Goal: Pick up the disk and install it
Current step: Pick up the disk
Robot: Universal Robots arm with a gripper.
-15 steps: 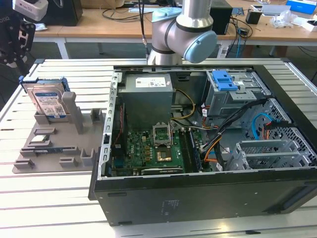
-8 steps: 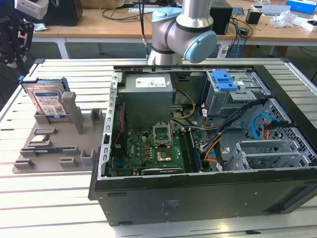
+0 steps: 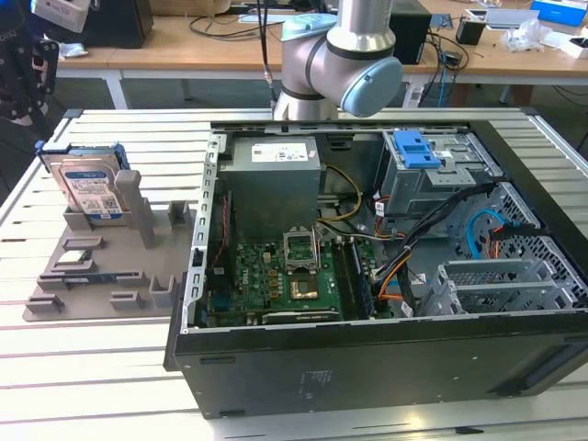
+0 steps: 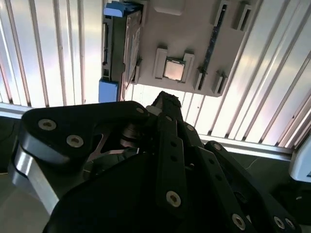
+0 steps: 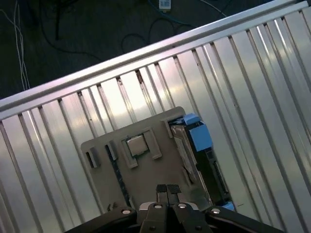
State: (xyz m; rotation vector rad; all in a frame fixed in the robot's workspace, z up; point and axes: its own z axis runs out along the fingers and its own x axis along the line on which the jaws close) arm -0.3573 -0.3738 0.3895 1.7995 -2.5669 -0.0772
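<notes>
**Hand.** I am carrying my hand [image 5: 167, 189] closed, fingertips pressed together with nothing between them. It is hovering well apart from the parts below.

**Disk.** The disk [image 3: 90, 182] is standing on edge in a slot of the grey fixture [image 3: 101, 276]. The fixture is lying near the desk [image 3: 92, 386] edge on the exterior view's left, toward the far corner. A blue bracket is framing the disk, with tabs showing at both ends.

**Handling, as I am judging it.** This is looking like a stiff, metal-cased drive, fairly heavy for its size, smooth on its faces and sensitive to knocks. I am rating the exposed upper edge as the sound place to take hold, pinching across the two flat faces. The plastic tabs are likely to flex, so I am ruling them out.

**Surroundings.**
- A grey upright post [image 3: 129, 197] of the fixture is standing just beside the disk and crowding that side.
- A processor chip [image 4: 173, 69] is sitting in its cradle on the same fixture, and a memory stick [image 4: 214, 36] is sitting in a slot beyond it. Both are apart from the disk.
- The open computer case [image 3: 367, 358] is occupying the middle of the desk.
- Inside it I am noting the power supply [image 3: 274, 184] and the drive cage [image 3: 450, 175], which is carrying a blue latch [image 3: 413, 147].
- Cables [image 3: 441, 230] are trailing just beside the cage. I am flagging them as a likely snag.
</notes>
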